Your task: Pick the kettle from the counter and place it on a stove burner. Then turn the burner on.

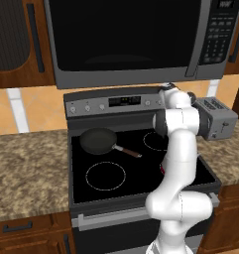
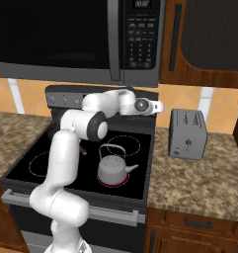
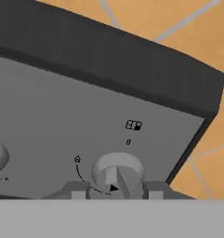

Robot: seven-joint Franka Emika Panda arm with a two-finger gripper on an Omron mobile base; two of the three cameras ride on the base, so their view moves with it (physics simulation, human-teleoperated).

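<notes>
Here the gripper (image 3: pixel 114 189) sits right at a round grey knob (image 3: pixel 118 171) on the stove's control panel (image 3: pixel 62 116). Its two grey fingertips (image 3: pixel 76 189) stand apart on either side of the knob's raised ridge, so the hand is open around it; whether the pads actually touch the knob cannot be told. In the right base view the hand (image 2: pixel 149 106) is stretched out level to the right end of the panel, with the toaster (image 2: pixel 188 133) off to its right.

The kettle (image 2: pixel 113 168) stands below and nearer than the hand, on the front right burner (image 2: pixel 113 182), whose ring shows red around the kettle's base. It is squat, rounded and pale silver-grey, with a thin arched wire handle and a short spout. The cooktop (image 1: pixel 141 171) is glossy black glass with thin white dotted rings. A dark round frying pan (image 1: pixel 98 140) with a brown handle lies on the far left ring. The counter (image 2: pixel 199 183) is speckled brown and beige stone.
</notes>
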